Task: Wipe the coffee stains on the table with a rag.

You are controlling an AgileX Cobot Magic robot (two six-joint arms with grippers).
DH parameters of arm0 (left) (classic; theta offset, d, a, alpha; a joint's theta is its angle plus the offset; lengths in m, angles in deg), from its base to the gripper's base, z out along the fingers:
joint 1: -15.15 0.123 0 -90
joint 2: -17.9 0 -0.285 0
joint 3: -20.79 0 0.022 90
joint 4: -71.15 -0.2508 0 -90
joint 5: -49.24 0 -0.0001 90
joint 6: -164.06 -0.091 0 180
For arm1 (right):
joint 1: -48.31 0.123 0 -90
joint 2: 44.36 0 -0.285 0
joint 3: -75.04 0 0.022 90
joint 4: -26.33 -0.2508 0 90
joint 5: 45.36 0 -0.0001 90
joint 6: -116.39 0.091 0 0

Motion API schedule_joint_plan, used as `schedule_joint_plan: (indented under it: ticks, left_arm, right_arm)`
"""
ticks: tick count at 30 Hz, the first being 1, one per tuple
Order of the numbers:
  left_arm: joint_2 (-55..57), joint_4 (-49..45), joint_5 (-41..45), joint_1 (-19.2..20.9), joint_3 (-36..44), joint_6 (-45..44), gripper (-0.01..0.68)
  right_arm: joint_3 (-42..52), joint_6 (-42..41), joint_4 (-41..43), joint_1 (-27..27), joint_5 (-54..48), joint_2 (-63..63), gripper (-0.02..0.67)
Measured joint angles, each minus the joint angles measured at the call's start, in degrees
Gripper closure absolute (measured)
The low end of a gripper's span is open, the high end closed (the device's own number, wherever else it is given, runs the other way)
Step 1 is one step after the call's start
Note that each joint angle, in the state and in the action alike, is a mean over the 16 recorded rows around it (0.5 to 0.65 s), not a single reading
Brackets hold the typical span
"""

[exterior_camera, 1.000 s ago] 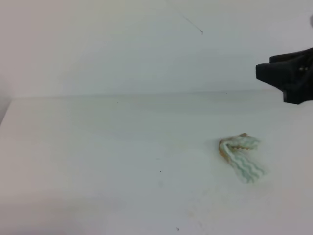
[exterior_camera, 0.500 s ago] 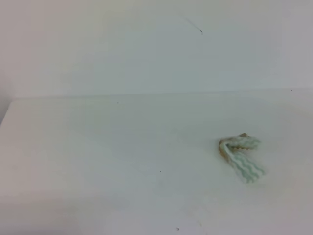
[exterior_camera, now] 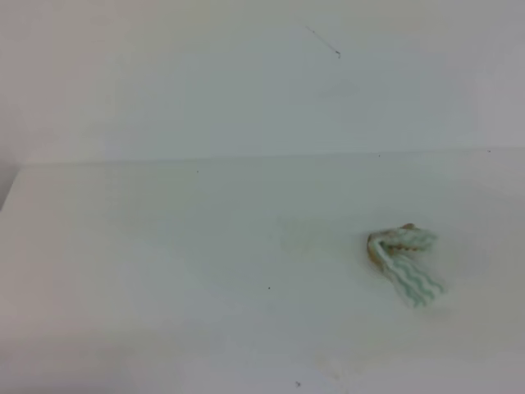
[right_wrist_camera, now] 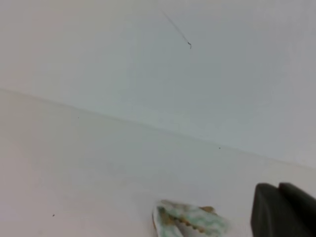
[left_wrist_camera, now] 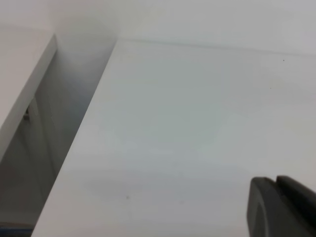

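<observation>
The white table (exterior_camera: pixel 164 271) carries the crumpled rag (exterior_camera: pixel 404 263), green-striped with a brown-stained end, lying right of centre among tiny dark specks (exterior_camera: pixel 269 288)

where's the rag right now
The rag lies crumpled on the table, right of centre in the high view, no gripper touching it. In the right wrist view it sits at the bottom edge, left of the right gripper.

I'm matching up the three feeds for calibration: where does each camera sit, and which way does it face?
Exterior high: raised in front, facing the table and back wall; rag at right; no arm shows.
Left wrist: on the left arm, looking along the table's left edge; left pincer at lower right.
Right wrist: on the right arm, facing the wall over the rag; right pincer at lower right.
Exterior and right wrist share the rag and a dark wall mark.
</observation>
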Motion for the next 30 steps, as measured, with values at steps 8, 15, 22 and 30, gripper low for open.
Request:
schedule_joint_plan:
  ticks: [8, 15, 22, 30]
  left_arm:
    - [0.0, 0.0, 0.0, 0.0, 0.0, 0.0, 0.672]
    - [0.0, 0.0, 0.0, 0.0, 0.0, 0.0, 0.672]
    - [0.1, 0.0, 0.05, 0.0, -0.13, 0.0, 0.672]
    - [0.1, 0.0, 0.05, 0.0, -0.13, 0.0, 0.672]
  right_arm:
    - [1.16, -5.87, -1.22, -0.31, 5.44, -8.27, 0.648]
    - [6.83, -9.1, -9.46, -0.53, 11.91, -22.78, 0.648]
    - [15.26, -9.84, -18.24, -0.54, 13.81, -34.0, 0.648]
    - [21.77, -0.05, -11.75, -0.55, 10.31, -37.85, 0.648]
